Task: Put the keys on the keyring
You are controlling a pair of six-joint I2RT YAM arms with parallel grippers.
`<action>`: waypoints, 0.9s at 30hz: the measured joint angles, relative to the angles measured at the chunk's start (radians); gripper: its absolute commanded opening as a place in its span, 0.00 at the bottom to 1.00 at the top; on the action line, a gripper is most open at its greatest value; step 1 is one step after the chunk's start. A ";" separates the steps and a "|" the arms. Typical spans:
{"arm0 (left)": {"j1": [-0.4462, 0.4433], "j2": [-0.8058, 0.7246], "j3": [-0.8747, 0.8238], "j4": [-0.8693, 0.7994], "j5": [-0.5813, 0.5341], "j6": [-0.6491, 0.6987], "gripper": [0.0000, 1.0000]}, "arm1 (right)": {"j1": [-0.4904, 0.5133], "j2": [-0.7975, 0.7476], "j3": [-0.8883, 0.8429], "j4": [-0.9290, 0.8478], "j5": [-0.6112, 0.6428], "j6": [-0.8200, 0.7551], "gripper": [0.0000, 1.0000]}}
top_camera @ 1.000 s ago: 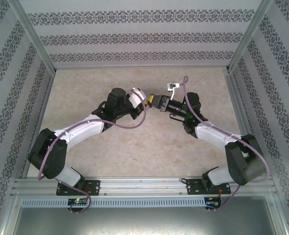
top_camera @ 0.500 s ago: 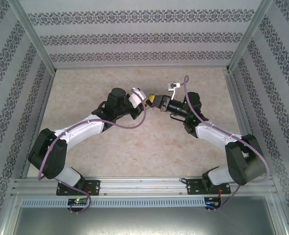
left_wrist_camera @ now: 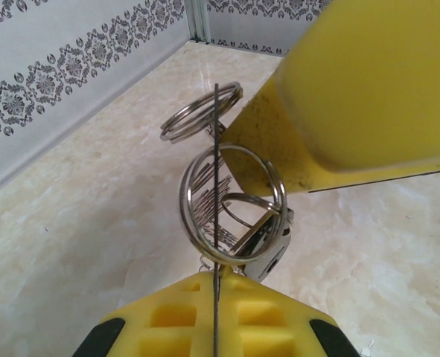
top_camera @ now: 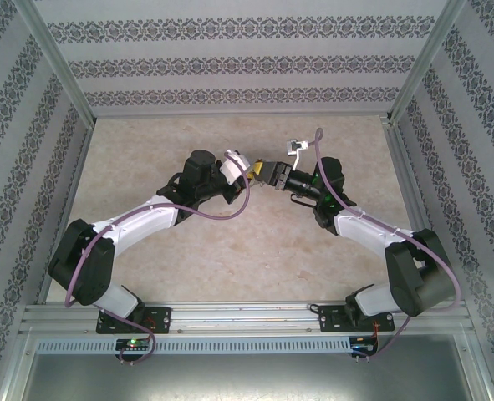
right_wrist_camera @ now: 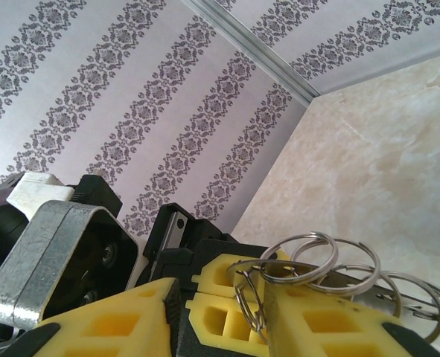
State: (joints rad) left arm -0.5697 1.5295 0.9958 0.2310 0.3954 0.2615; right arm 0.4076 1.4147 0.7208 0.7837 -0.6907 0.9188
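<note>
Holds keyring [left_wrist_camera: 216,119] edge-on in left end effector [left_wrist_camera: 216,286], clamped hard on the thin grey strip, up in the air over the middle of the surface [top_camera: 230,259]. Carries rings [left_wrist_camera: 281,195] bunched and overlapping around and beside that strip; threaded on it or merely hanging against it, cannot tell. Shows right end effector [right_wrist_camera: 220,291] with jaws parted, grasping nothing as far as can be told, one yellow finger [left_wrist_camera: 368,89] just beside the rings. Cannot name the small silvery piece [left_wrist_camera: 270,249] low in the bunch: too unclear.

Risks from here, by judgement:
- Snagging a ring on a parted finger and dragging the bunch sideways.
- Twisting the thin strip out of an edge-on grip under any side push.
- Knocking the two end effectors together at such close quarters.
- Letting a loose ring drop to the surface from a tipped bunch.

Calls for small, slow moves and a steady left hold.

Below: pale beige surface, marbled. Around: walls [top_camera: 230,67] papered in grey damask stripes, aluminium posts [top_camera: 63,71] at the corners, a rail [top_camera: 247,311] along the near edge under the arm bases.
</note>
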 measured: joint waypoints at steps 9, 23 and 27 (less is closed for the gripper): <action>0.000 0.000 0.000 0.000 -0.001 0.000 0.00 | 0.000 0.016 0.004 0.014 0.000 0.021 0.00; 0.000 0.000 0.006 0.000 -0.001 0.000 0.00 | -0.013 0.016 0.004 0.021 -0.010 0.031 0.37; 0.000 0.000 0.006 0.000 -0.005 0.000 0.00 | -0.013 0.016 0.004 0.024 -0.010 0.037 0.36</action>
State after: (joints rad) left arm -0.5694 1.5295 1.0019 0.2306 0.3904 0.2619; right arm 0.3946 1.4307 0.7246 0.8074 -0.7010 0.9558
